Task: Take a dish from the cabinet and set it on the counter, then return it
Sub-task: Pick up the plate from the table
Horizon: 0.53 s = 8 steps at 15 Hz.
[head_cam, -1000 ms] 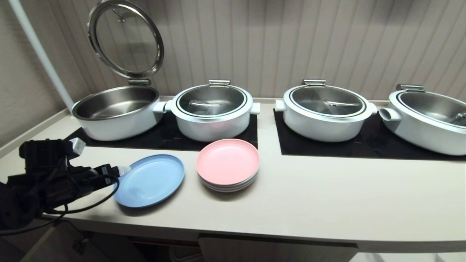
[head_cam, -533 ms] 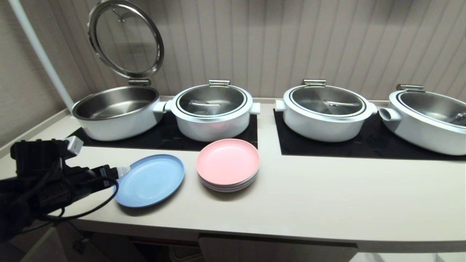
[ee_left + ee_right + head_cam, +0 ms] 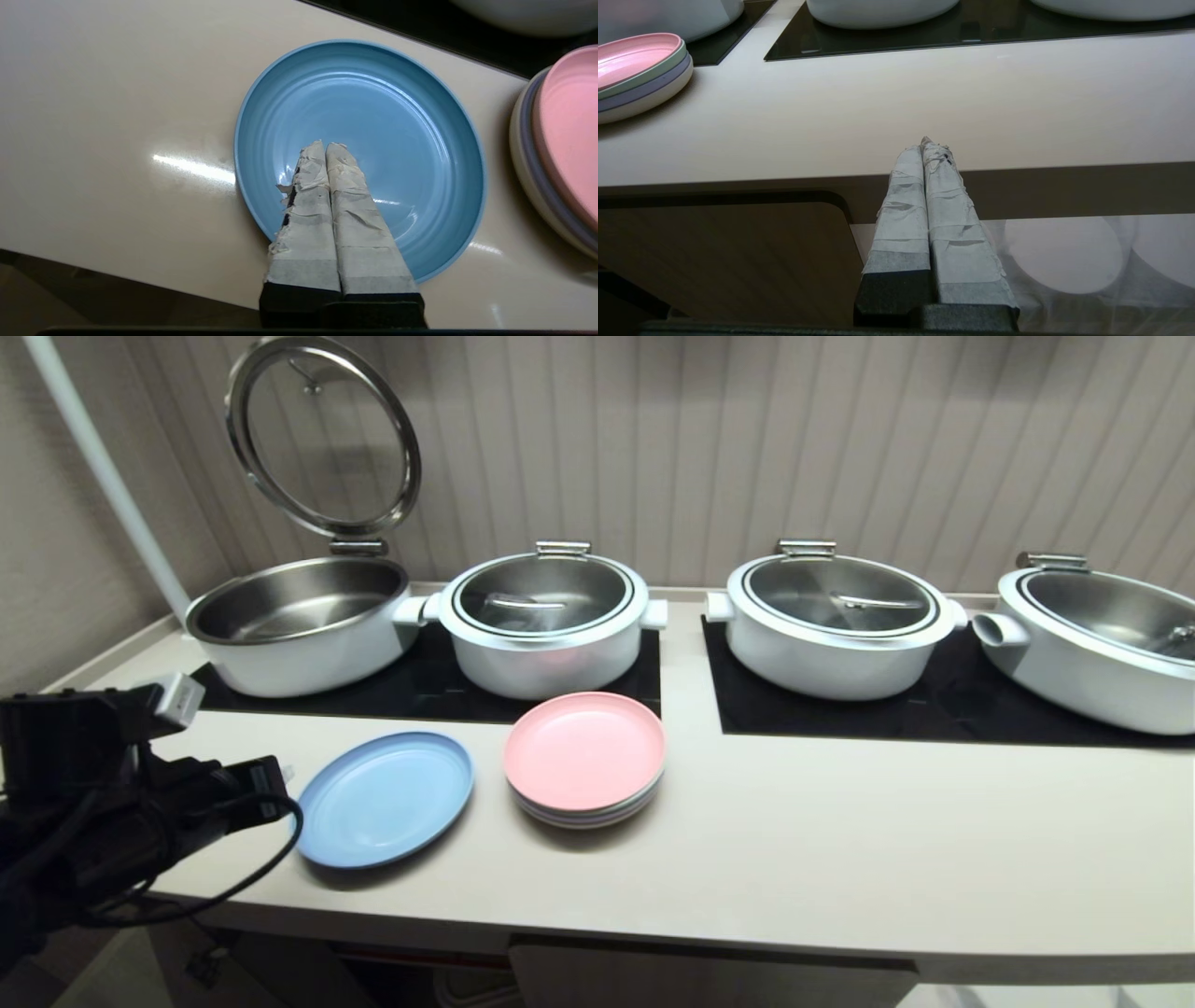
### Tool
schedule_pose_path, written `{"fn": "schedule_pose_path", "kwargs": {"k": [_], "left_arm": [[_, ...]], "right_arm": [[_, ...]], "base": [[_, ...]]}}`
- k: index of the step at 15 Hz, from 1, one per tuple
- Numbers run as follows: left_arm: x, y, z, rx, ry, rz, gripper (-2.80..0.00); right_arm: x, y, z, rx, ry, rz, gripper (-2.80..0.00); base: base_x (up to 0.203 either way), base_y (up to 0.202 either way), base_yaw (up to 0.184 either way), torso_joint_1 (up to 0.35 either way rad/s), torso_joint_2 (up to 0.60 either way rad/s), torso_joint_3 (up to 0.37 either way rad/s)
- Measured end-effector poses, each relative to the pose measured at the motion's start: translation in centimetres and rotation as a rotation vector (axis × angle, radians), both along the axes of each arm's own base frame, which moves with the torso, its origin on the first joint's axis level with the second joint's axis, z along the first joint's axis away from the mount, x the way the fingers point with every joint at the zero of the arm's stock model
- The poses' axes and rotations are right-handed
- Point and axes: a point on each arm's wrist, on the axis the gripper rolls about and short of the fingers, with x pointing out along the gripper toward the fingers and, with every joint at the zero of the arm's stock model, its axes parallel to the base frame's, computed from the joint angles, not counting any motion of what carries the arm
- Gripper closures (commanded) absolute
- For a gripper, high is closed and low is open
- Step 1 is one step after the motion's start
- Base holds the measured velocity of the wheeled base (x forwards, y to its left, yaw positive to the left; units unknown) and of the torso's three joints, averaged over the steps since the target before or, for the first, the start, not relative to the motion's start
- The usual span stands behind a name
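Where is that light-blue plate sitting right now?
In the head view the blue plate lies flat on the counter, left of the pink-topped stack of plates and just right of the left gripper.

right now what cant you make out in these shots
- Cabinet interior: right wrist view shows only a door front; head view is cut off by its bottom edge.
- Rightmost pot: cut off by the head view's right edge.
- Plates under the pink plate: only rims show.
- Right gripper: outside the head view.
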Motion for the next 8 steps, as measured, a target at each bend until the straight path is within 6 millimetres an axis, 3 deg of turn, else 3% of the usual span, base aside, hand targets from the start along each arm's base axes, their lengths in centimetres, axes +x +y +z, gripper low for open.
{"fn": "schedule_pose_path", "kwargs": {"k": [8], "left_arm": [[-1.8,0.1,2.3,0.063,-0.104,-0.026,0.0]], "right_arm": [[0.0,0.0,0.0,0.0,0.0,0.0,0.0]], "base": [[0.0,0.0,0.0,0.0,0.0,0.0]]}}
